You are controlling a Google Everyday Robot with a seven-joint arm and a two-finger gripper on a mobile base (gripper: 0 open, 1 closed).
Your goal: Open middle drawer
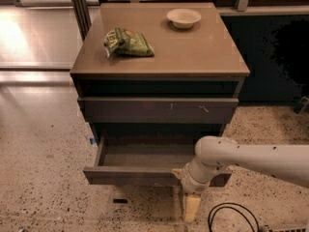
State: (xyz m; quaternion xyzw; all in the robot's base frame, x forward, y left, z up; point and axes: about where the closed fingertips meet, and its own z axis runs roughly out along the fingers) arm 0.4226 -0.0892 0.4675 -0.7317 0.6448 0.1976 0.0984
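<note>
The middle drawer (130, 175) stands pulled out from the grey-brown cabinet (203, 52), with its plain grey inner tray (145, 157) showing. Its flat front faces me low in the view. My gripper (189, 197) is at the right part of that drawer's front, hanging down over its edge toward the floor. My white arm (251, 159) reaches in from the right. The drawer front with pale scratch marks (159, 110) sits shut above the open drawer.
A green snack bag (128, 42) and a white bowl (183, 17) lie on the cabinet top. A black cable (231, 216) loops on the speckled floor at the lower right. A dark wall panel stands to the right of the cabinet.
</note>
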